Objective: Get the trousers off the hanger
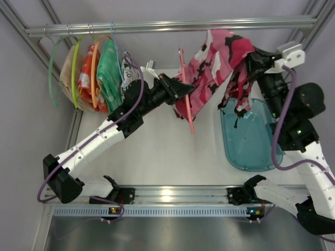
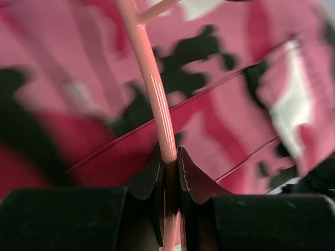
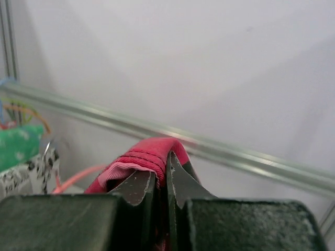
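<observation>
Two grips are on, both closed.

Top view: the left gripper (image 1: pixel 183 90) is clamped on the hanger (image 1: pixel 187 112) just below the middle of the rail (image 1: pixel 157 25). The hanger's arm points away from the rail. The trousers (image 1: pixel 209 65) are draped from the hanger across to the right gripper (image 1: pixel 252 60), which sits below the rail's right end. One leg dangles further from the rail, over the teal tray (image 1: pixel 251 149).

Left wrist: the jaws are pinched tight on the hanger's (image 2: pixel 157 99) thin rod. The trousers (image 2: pixel 230 115) are right behind it; I can't tell if they touch.

Right wrist: the jaws are shut on a folded, stitched edge of the trousers (image 3: pixel 149 157), with the rail (image 3: pixel 235 152) running behind.

Judgement: the cloth is light and limp, so it will likely stretch and may snag on the hanger rather than slide off clean. The stitched hem is the best hold. The hanger is thin plastic and probably flexes, so keep the grip on its rod firm while pulling the cloth away.
</observation>
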Robot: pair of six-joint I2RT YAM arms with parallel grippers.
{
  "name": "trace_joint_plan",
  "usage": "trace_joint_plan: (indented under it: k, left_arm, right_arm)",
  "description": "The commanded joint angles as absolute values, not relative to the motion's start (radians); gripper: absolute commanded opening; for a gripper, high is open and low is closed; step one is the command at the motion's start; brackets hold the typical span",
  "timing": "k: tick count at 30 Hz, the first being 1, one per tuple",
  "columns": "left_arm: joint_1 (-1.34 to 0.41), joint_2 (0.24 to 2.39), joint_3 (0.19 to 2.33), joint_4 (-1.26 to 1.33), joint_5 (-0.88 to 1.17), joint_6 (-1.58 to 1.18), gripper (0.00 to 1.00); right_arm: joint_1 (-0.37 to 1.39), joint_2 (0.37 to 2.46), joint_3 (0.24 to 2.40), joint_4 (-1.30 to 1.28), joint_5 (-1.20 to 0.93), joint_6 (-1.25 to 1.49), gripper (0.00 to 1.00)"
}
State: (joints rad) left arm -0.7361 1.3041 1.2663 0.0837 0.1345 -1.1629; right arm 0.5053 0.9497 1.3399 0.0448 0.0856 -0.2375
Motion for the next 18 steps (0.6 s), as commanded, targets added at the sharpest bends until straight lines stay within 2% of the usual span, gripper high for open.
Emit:
trace_joint_plan:
  k: [1, 10, 18]
  left_arm:
    - [-0.738, 1.249, 1.230, 0.218, 0.149, -1.105, 0.00]
    - [-0.752, 1.209, 1.105, 0.218, 0.161, -1.043, 0.00]
    - [-0.770, 1.198, 1.042, 0.219, 0.166, -1.020, 0.00]
  right_arm:
    - [0.479, 0.943, 1.528, 0.210, 0.153, -0.314, 0.00]
    - [0.474, 0.995, 1.726, 0.325, 0.281, -0.492, 0.00]
    - [0.476, 1.123, 1.969, 0.477, 0.322, -0.712, 0.00]
